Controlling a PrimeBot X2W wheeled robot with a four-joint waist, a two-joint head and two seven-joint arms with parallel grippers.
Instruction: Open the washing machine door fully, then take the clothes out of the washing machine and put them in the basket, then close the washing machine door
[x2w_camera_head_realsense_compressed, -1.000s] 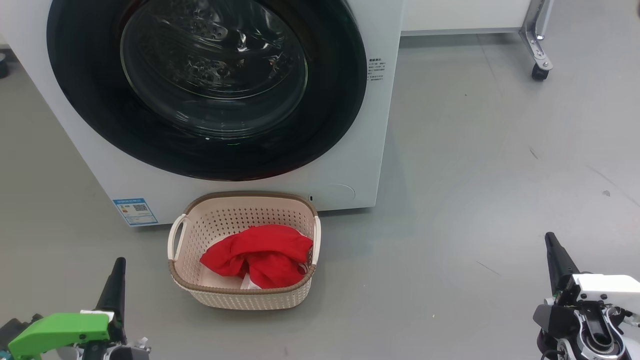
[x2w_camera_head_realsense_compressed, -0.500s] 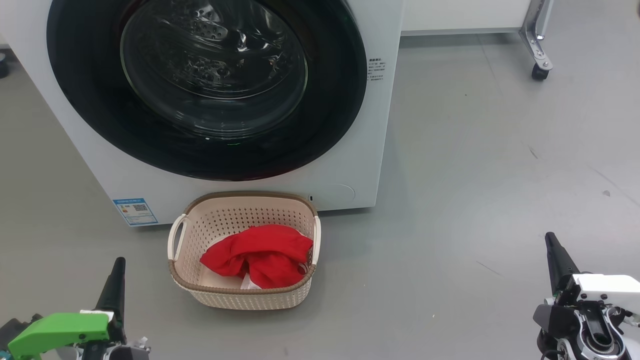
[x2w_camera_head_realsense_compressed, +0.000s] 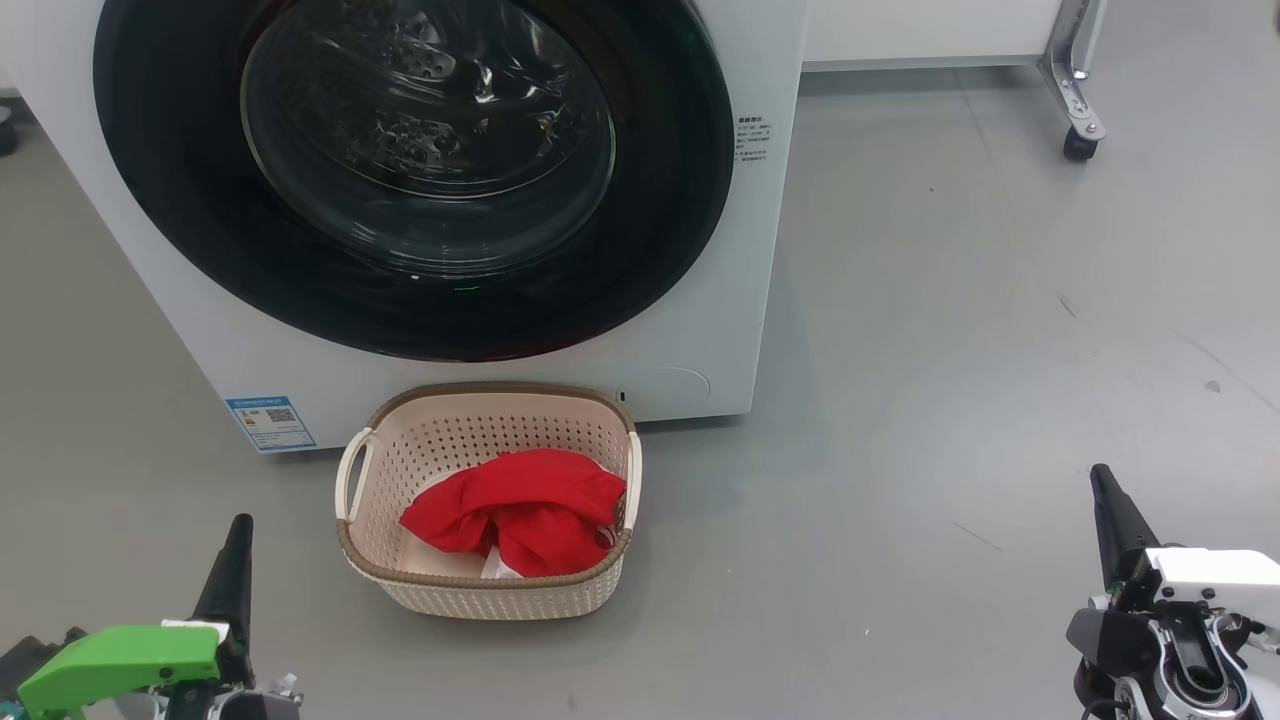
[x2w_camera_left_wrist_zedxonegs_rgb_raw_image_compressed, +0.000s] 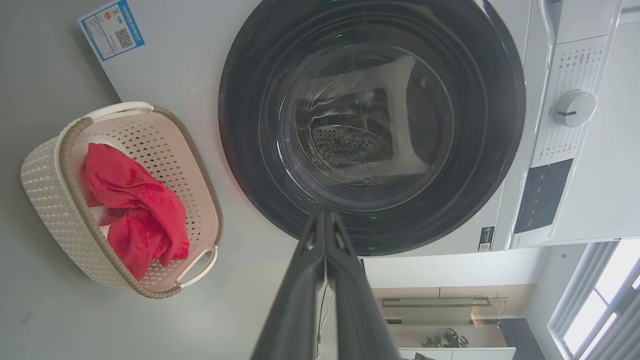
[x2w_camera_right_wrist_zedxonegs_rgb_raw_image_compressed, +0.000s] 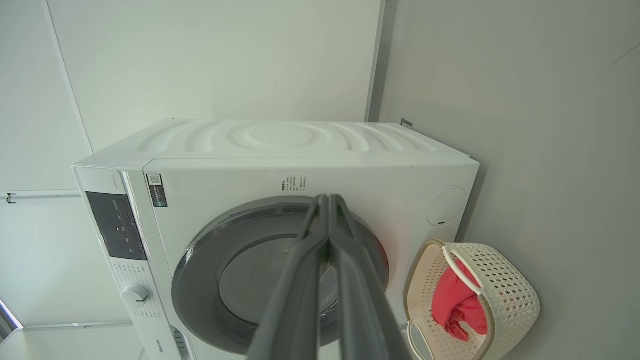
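White washing machine (x2w_camera_head_realsense_compressed: 700, 330), black-rimmed round glass door (x2w_camera_head_realsense_compressed: 415, 170) shut flush; red clothes (x2w_camera_head_realsense_compressed: 520, 510) bunched inside upright cream basket (x2w_camera_head_realsense_compressed: 480, 595) standing just before its front.

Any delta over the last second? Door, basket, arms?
No visible change. The round black-rimmed glass washing machine door stays shut on the white washing machine. The red fabric clothes still lie in the cream perforated plastic basket. The left gripper and right gripper stay shut and empty, low at the head view's corners.
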